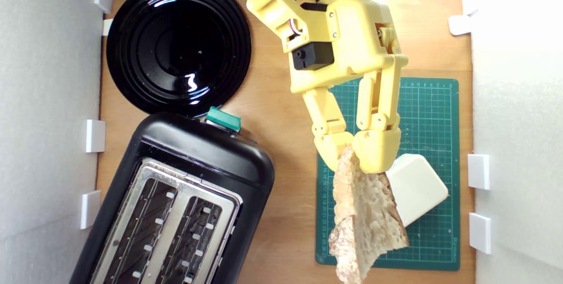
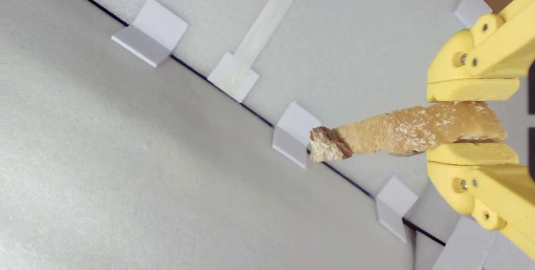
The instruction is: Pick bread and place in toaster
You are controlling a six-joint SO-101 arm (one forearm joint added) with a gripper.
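Observation:
My yellow gripper [image 1: 357, 154] is shut on the bread [image 1: 365, 218], a pale airy slice with a tan crust that hangs lifted above the green cutting mat [image 1: 433, 99]. The wrist view shows the bread [image 2: 401, 134] edge-on, pinched between the two yellow fingertips [image 2: 472, 90], with white foam walls behind it. The black two-slot toaster [image 1: 176, 200] with a silver top plate and a teal lever [image 1: 223, 119] sits at the exterior view's lower left, both slots empty. The bread is well to the right of the toaster.
A cream rounded-square block [image 1: 418, 187] lies on the mat, partly under the bread. A glossy round black plate [image 1: 178, 46] sits at the back left, touching the toaster's end. White foam walls [image 1: 48, 121] with white clips close in both sides.

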